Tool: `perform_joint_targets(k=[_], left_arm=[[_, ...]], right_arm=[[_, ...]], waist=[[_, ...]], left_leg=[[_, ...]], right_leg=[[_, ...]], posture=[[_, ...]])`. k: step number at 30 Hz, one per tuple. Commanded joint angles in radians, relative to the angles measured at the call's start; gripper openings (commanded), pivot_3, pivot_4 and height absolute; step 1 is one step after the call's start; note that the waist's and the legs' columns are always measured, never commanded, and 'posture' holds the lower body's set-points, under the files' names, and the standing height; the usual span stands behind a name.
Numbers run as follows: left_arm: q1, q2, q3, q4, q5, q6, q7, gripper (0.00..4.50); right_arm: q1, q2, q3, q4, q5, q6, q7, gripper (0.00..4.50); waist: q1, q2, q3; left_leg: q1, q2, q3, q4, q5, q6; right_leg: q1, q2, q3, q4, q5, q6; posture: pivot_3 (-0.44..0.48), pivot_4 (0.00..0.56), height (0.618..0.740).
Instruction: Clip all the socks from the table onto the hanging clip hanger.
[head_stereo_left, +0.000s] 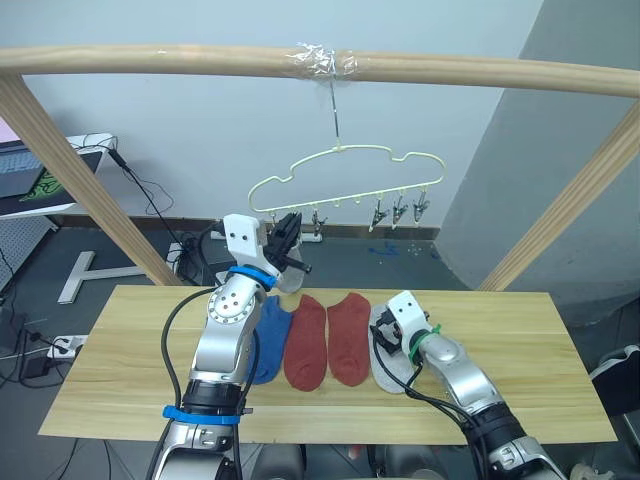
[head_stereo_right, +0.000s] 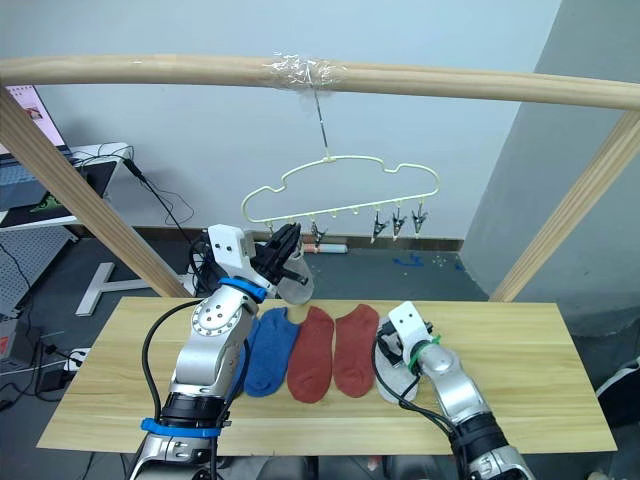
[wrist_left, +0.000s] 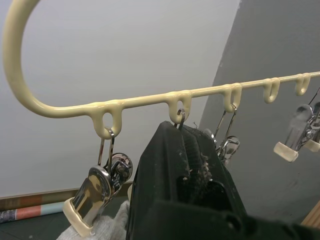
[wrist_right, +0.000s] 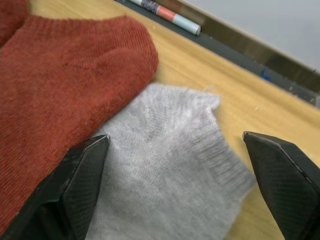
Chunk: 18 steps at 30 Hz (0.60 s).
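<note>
Socks: two blue (head_stereo_right: 270, 352), two rust-red socks (head_stereo_right: 312, 355), one grey sock (wrist_right: 170, 165) lie side by side mid-worktop (head_stereo_right: 540, 370), long axes front-to-back. Right fingers (wrist_right: 175, 185) spread wide over grey. Left fingers (head_stereo_right: 284, 252) closed on a clip beside a pale sock (wrist_left: 107, 227) beneath the clip hanger (head_stereo_right: 345, 195).

Two silver-grey metal arms are seen, each ending in a gripper of two black fingers. The left arm (head_stereo_left: 225, 345) carries a round joint housing dotted with small dark screws, banded above and below by bright blue rings; a black cable loops along its outer side, and a white angular block sits at the wrist behind the left gripper (head_stereo_left: 289, 238). The right arm (head_stereo_left: 460, 375) is slimmer, with a white wrist block, a green band and black cables bundled beside it. The right gripper's fingers (wrist_right: 80, 182) are shown as matte black wedges with a fine cross-hatched texture.
</note>
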Motion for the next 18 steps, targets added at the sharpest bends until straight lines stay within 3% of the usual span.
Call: perform_joint_targets(k=[1, 10, 11, 18], left_arm=[[-0.006, 0.008, 0.008, -0.038, -0.010, 0.003, -0.003, 0.00], [0.003, 0.053, 0.040, -0.084, -0.092, 0.086, -0.072, 0.00], [0.000, 0.066, 0.049, -0.092, -0.112, 0.106, -0.090, 0.00], [-0.022, 0.159, 0.101, -0.153, -0.296, 0.299, -0.220, 0.00]], right_arm=[[-0.018, 0.004, -0.016, 0.020, 0.005, -0.027, 0.002, 3.56], [0.012, -0.035, 0.003, -0.100, -0.006, -0.044, 0.071, 0.22], [0.012, -0.056, 0.019, -0.145, -0.014, -0.049, 0.098, 0.02], [-0.068, -0.206, 0.157, -0.398, -0.071, -0.094, 0.317, 0.02]], waist=[[0.000, 0.000, 0.000], [0.000, 0.000, 0.000], [-0.001, 0.000, 0.000], [-0.004, 0.001, 0.002]], left_leg=[[0.000, 0.000, 0.000, 0.000, 0.000, 0.000], [0.000, 0.000, 0.000, 0.000, 0.000, 0.000], [0.000, 0.000, 0.000, 0.000, 0.000, 0.000], [0.001, 0.000, 0.000, 0.000, 0.000, 0.000]], right_leg=[[0.000, 0.000, 0.000, 0.000, 0.000, 0.000], [0.000, 0.000, 0.000, 0.000, 0.000, 0.000], [0.000, 0.000, 0.000, 0.000, 0.000, 0.000], [0.000, 0.001, 0.000, 0.001, 0.000, 0.000]], posture=[[0.018, 0.162, 0.710], [0.020, 0.161, 0.710], [0.020, 0.161, 0.710], [0.014, 0.160, 0.710]])
